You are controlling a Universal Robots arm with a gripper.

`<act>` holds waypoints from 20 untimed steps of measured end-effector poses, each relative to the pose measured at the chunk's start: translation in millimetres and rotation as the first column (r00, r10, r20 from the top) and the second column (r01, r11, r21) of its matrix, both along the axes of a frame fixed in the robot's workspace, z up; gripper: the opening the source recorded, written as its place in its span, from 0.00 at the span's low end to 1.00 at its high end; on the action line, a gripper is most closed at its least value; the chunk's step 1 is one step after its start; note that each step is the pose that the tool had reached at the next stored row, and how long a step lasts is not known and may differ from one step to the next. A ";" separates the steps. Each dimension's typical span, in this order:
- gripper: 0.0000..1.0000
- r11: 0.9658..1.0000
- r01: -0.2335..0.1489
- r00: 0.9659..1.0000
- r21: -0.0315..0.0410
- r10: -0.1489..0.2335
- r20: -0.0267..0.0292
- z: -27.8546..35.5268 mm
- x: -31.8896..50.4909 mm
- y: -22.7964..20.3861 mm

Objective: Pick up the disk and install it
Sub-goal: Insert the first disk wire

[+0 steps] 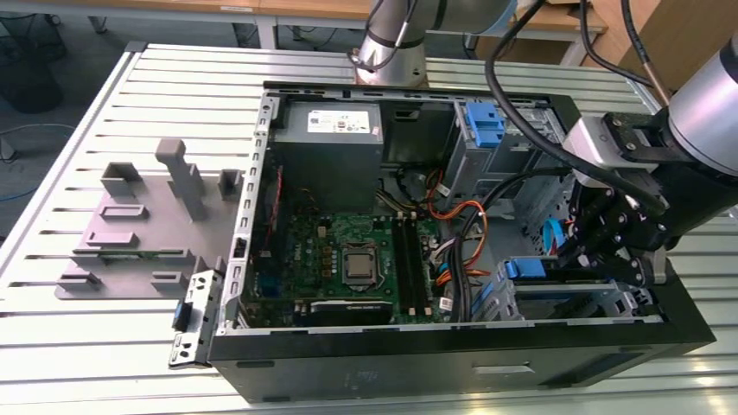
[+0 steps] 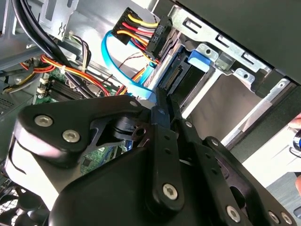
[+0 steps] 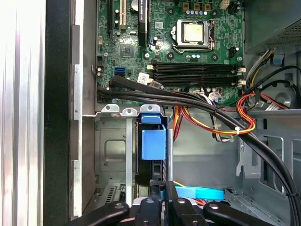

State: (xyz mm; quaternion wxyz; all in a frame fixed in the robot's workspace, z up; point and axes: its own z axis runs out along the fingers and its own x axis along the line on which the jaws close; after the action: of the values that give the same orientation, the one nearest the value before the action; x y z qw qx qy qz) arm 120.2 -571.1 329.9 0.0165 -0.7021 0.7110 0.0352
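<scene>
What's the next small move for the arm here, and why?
Probably a short push of the disk deeper into the drive cage: the gripper sits at its end, which seems not fully seated.

The disk (image 3: 153, 141) stands edgewise, blue-railed, in the drive cage (image 3: 110, 146).

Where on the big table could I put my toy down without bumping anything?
The slatted table is bare along its near edge, below the grey fixture block, and in the strip behind that block. Inside the computer case it is crowded: cables, motherboard and the gripper by the drive bay.
</scene>
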 end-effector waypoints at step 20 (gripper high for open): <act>0.24 1.000 0.000 1.000 0.000 0.000 0.000 20.1 1.6 0.0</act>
State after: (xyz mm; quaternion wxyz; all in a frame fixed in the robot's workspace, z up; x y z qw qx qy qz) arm 121.9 -571.2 350.0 0.0166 -0.7021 0.7110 0.0353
